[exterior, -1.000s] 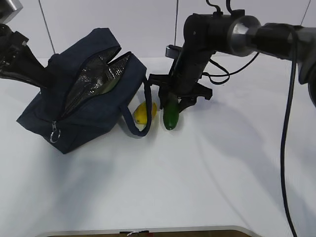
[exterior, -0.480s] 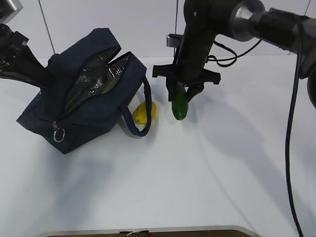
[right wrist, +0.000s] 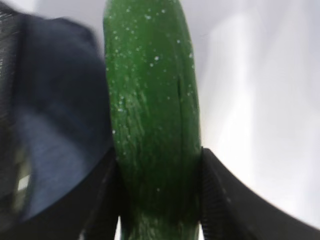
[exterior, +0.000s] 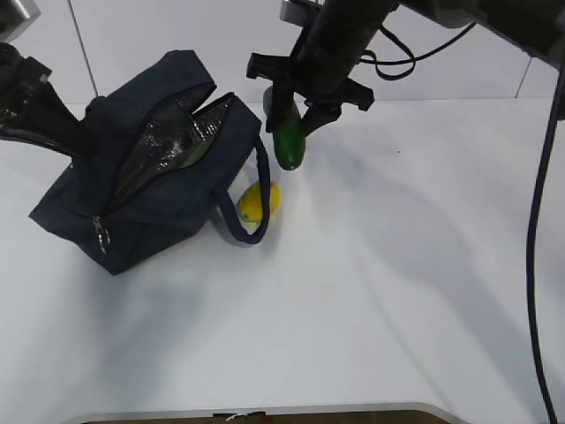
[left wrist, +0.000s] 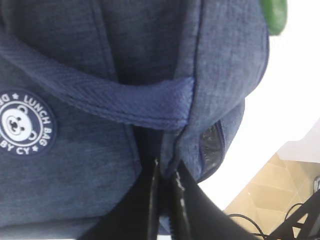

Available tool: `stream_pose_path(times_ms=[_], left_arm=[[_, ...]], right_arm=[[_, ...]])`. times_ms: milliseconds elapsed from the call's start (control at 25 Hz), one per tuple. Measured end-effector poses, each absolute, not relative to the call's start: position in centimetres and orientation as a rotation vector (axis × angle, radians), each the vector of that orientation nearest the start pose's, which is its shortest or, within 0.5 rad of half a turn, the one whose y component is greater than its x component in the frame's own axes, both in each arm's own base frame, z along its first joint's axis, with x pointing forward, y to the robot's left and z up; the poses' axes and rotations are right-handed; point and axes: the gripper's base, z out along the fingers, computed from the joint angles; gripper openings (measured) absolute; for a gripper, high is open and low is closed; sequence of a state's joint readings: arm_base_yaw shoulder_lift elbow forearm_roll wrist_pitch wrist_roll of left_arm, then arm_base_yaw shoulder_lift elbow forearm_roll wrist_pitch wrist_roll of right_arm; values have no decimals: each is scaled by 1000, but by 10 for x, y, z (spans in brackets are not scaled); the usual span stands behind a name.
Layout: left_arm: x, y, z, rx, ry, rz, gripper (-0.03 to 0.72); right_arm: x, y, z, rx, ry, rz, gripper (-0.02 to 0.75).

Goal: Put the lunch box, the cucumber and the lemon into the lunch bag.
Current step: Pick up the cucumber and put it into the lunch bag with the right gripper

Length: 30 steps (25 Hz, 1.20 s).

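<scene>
Up above the white counter (exterior: 397, 283), we hold the cucumber (exterior: 286, 140) in our right gripper (exterior: 296, 104). It is dark green, smooth and shiny, with tiny pale dots on its skin, and it hangs almost straight down with its round end at the bottom. Our right jaws sit one on each side of its upper part and press against it, so they are partly closed around it. From the right wrist view, the cucumber (right wrist: 152, 125) fills the gap between the two black jaws and pokes out well past them. It does not touch the counter. It hangs just beside the top right corner of the lunch bag (exterior: 141, 177).

We see that the lunch bag is big, dark blue and made of cloth. Its long zipper is open and the silver lining shows inside. One loop handle (exterior: 247, 212) hangs down on the right side, and a round bear badge (left wrist: 22, 122) reads "LUNCH BAG".

Next to that handle, the small yellow lemon (exterior: 259, 201) lies on the counter, below the cucumber and apart from it.

Our left gripper (left wrist: 165, 200) is at the left side of the bag. Its thin jaws are pinched tight together on a fold of the blue cloth.
</scene>
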State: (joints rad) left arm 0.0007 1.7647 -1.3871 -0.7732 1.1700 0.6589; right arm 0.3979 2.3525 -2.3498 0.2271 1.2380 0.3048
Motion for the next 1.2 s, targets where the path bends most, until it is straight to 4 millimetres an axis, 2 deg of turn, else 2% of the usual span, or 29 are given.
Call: stream_pose_path(times_ms=[160, 320, 440, 600, 960, 1200], left_arm=[[357, -58, 274, 480, 2611, -896, -9], [359, -57, 274, 440, 2610, -879, -9], [362, -56, 274, 380, 2608, -868, -9], [366, -55, 275, 301, 2596, -855, -9], [368, -59, 279, 227, 2551, -928, -9], [367, -61, 280, 220, 2546, -972, -9]], right_arm=[[457, 223, 268, -122, 2778, 652, 335], [452, 225, 282, -143, 2753, 708, 335], [447, 227, 294, -145, 2729, 794, 334], [443, 233, 301, -145, 2716, 899, 335], [437, 246, 295, -144, 2732, 1135, 335], [442, 261, 261, -144, 2800, 1175, 335]])
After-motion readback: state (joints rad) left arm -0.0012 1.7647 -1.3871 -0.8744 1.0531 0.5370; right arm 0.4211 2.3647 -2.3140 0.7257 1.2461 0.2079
